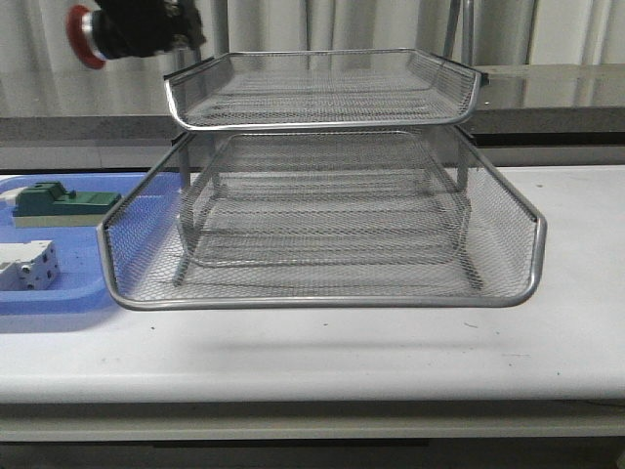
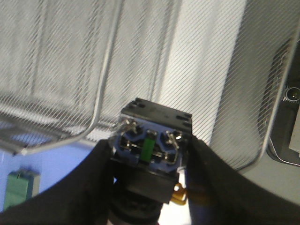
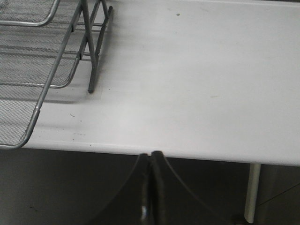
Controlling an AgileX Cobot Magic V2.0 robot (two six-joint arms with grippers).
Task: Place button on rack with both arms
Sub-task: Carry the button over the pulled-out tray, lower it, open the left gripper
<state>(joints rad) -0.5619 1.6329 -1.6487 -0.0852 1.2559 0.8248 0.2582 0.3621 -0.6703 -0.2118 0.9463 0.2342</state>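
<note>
Small push-button switch with red mushroom head and black body point(image 1: 117, 34), clamped in the black left hand point(image 2: 149, 164) and held in the air at upper left, just beside the top tray of the silver wire-mesh tiered rack point(image 1: 322, 195) on the white surface point(image 1: 391, 352); blue rear block and yellow tab visible between the fingers in the left wrist view. Black right hand point(image 3: 151, 159) with fingers pressed together, empty, held in the air above the surface edge near a rack leg. Blue plastic tray point(image 1: 59, 293) left of the rack, holding a green block point(image 1: 63, 203) and a white terminal block point(image 1: 27, 266).
</note>
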